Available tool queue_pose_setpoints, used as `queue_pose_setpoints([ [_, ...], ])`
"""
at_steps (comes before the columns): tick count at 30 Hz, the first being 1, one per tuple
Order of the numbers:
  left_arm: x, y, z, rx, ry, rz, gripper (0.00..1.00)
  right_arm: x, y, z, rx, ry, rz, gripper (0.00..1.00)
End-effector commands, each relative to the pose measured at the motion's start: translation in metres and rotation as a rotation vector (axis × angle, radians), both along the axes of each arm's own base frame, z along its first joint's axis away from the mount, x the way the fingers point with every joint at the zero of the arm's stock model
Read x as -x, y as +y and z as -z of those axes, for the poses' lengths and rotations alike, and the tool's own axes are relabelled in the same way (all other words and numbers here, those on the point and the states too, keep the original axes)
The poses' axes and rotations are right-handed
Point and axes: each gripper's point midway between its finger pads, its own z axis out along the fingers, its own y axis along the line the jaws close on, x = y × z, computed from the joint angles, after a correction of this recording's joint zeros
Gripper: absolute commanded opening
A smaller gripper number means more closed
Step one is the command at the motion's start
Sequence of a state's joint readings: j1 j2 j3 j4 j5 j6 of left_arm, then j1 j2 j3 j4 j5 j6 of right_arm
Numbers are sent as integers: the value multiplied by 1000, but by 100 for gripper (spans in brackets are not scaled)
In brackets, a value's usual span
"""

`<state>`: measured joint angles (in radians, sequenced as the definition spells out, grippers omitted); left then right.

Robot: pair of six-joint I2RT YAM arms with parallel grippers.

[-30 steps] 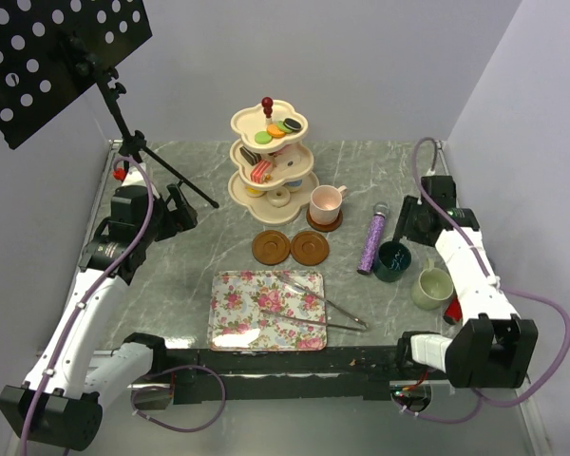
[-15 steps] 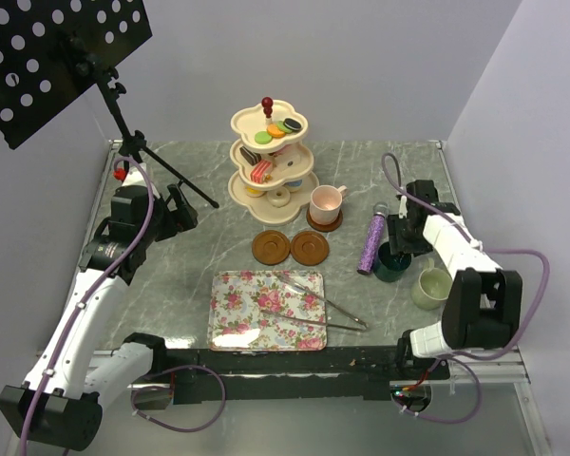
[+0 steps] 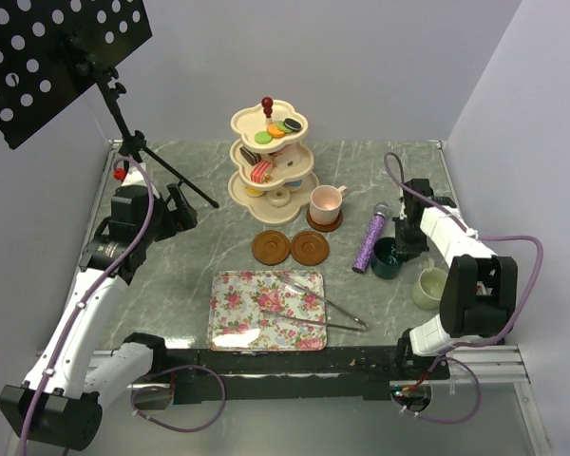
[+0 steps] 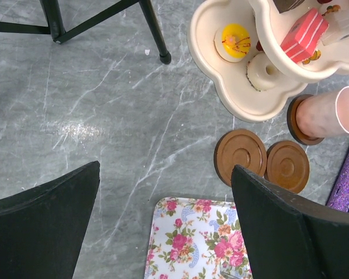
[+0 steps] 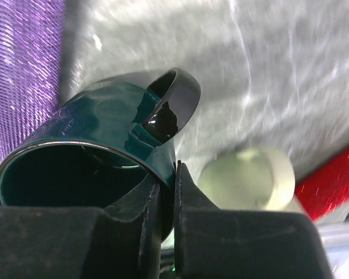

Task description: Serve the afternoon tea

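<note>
Grey marbled worktop [image 3: 190,275] here, dark teal glossy mug [image 5: 93,128] standing just beside the purple glittery microphone [image 3: 370,242]. Right tool [image 5: 167,174] is pinched onto its wall next to the handle. Looks stiff, slick and chippable, so I'd guess the handle's the safer hold. Left tool [image 4: 166,209] gapes wide, empty.

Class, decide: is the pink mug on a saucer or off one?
On: the pink mug stands upright on a brown saucer, whose edge shows beneath it.

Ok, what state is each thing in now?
left pincer: open, empty.
right pincer: shut on teal mug, at its rim.
teal mug: upright, gripped.
pink mug: upright on saucer.
green mug: upright, free.
spare saucers: bare.
stand: loaded with treats.
</note>
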<state>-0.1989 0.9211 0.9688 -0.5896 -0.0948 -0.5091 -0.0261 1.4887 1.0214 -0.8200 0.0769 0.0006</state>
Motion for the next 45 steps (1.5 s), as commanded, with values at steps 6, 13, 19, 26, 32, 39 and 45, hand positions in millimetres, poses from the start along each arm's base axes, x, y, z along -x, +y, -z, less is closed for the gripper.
queue_pose_setpoints([
  [6, -6, -5, -15, 9, -34, 18, 100, 12, 39, -78, -121, -153, 315, 0],
  [13, -7, -10, -13, 24, -27, 34, 100, 10, 89, -91, -195, -169, 416, 0],
  [19, -4, -9, -12, 17, -25, 34, 100, -4, 142, -78, -276, -147, 413, 0],
  [26, -3, -6, -14, 8, -34, 22, 100, -23, 184, -67, -233, -125, 322, 0],
  [32, -3, -3, -15, -7, -38, 12, 100, -45, 207, -59, -201, -111, 249, 0],
  [39, -2, 0, -16, -16, -46, 0, 100, -51, 211, -42, -122, -71, 185, 0],
  [45, -4, 0, -16, -18, -42, 2, 100, -54, 213, -33, -118, -73, 165, 0],
])
